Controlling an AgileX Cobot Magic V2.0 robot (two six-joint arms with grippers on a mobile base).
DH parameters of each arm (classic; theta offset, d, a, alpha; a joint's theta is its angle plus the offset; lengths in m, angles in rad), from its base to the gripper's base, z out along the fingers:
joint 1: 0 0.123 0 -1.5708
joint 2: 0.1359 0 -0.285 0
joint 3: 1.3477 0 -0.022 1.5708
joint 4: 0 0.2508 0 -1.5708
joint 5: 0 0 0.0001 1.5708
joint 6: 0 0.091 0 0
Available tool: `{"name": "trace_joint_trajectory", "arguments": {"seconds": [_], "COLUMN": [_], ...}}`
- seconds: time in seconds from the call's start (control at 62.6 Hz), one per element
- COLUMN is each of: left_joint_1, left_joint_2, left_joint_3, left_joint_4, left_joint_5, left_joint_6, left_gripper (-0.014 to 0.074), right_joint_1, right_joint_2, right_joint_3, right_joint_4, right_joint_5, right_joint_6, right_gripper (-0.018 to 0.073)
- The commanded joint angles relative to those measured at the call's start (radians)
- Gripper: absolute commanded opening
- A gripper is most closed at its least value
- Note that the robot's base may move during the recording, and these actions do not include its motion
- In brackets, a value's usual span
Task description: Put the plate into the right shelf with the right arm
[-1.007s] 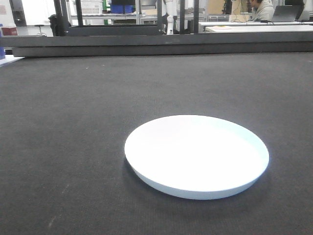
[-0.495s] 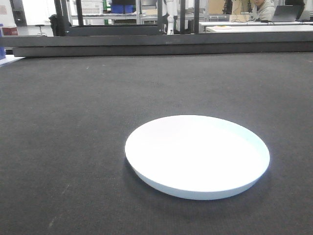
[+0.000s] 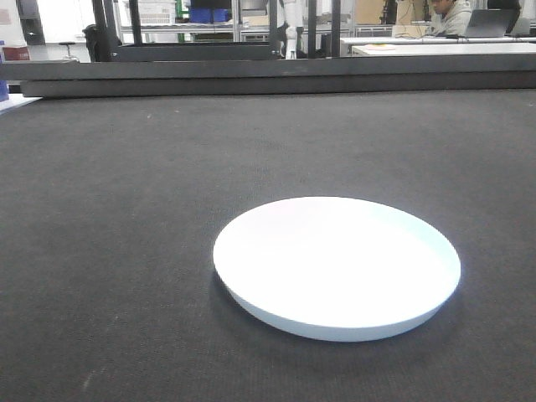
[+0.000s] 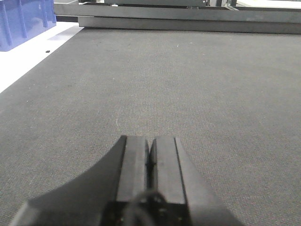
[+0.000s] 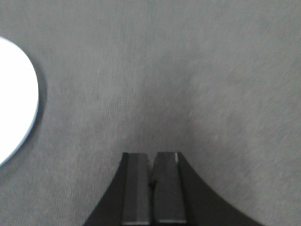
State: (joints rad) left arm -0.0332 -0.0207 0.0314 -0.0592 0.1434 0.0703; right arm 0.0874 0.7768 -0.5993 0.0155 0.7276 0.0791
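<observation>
While the left end effector point(image 4: 149, 153) and right end effector point(image 5: 151, 169) are each closed and empty, one glossy, plain white round plate point(image 3: 337, 266) lies on the desk point(image 3: 126, 209).

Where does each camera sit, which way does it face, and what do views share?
Front-facing: low over the dark mat, looking ahead across the plate toward a seated person; no robot parts show.
Left wrist: behind the left gripper, shut, looking along the mat toward a blue bin.
Right wrist: above the right gripper, shut, tilted down at the mat.
Shared: front and right wrist both show the plate; all show the mat.
</observation>
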Motion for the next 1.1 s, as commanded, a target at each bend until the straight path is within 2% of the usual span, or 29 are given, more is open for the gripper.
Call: {"name": "trace_joint_trajectory", "arguments": {"seconds": [0.0, 0.08, 0.192, 0.24, 0.336, 0.4, 0.495, 0.767, 1.087], "left_joint_1": [-0.006, -0.006, -0.006, -0.006, -0.006, -0.006, -0.006, -0.006, -0.006], "left_joint_2": [-0.002, -0.002, -0.002, -0.002, -0.002, -0.002, -0.002, -0.002, -0.002], "left_joint_3": [0.008, 0.008, 0.008, 0.008, 0.008, 0.008, 0.008, 0.008, 0.008], "left_joint_4": [-0.004, -0.004, -0.004, -0.004, -0.004, -0.004, -0.004, -0.004, -0.004], "left_joint_5": [-0.084, -0.084, -0.084, -0.084, -0.084, -0.084, -0.084, -0.084, -0.084], "left_joint_6": [0.003, 0.003, 0.003, 0.003, 0.003, 0.003, 0.003, 0.003, 0.003], "left_gripper": [-0.0047, -0.0047, -0.0047, -0.0047, -0.0047, -0.0047, -0.0047, -0.0047, -0.0047], "right_joint_1": [0.032, 0.074, 0.140, 0.172, 0.229, 0.267, 0.307, 0.352, 0.352], "right_joint_2": [0.109, 0.205, 0.336, 0.383, 0.485, 0.545, 0.629, 0.824, 0.905], "right_joint_3": [-0.076, -0.108, -0.176, -0.205, -0.271, -0.315, -0.381, -0.548, -0.575], "right_joint_4": [-0.003, -0.028, -0.069, -0.084, -0.087, -0.084, -0.075, -0.071, -0.002], "right_joint_5": [0.008, 0.037, 0.099, 0.126, 0.163, 0.182, 0.215, 0.242, 0.212], "right_joint_6": [0.034, 0.085, 0.219, 0.251, 0.281, 0.305, 0.331, 0.359, 0.360], "right_gripper": [0.0054, 0.0054, 0.0062, 0.0097, 0.0272, 0.0434, 0.0531, 0.0517, 0.0517]}}
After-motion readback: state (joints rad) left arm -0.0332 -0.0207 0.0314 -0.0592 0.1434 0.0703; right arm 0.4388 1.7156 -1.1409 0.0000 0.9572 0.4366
